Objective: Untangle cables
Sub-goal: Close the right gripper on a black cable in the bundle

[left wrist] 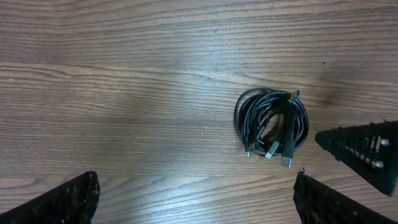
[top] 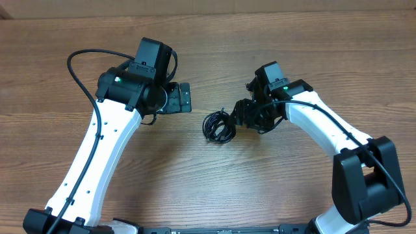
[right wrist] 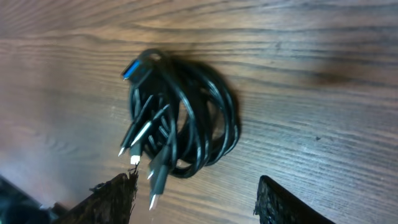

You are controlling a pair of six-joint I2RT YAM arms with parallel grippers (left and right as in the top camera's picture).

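the left gripper (top: 184,99) sits left of centre, its fingers (left wrist: 68,199) spread wide and holding nothing, with only bare table (top: 208,188) between them. at its 4 o'clock, near the middle of the wood, the cables (top: 219,125) lie in one tight black coil, plugs bunched along one edge, with open wood at its 12 and 6 o'clock. the right gripper (top: 242,117) sits at the coil's 2 o'clock edge, fingers partly apart and clamped on nothing; i cannot tell whether they touch it.

No legible text or labels anywhere
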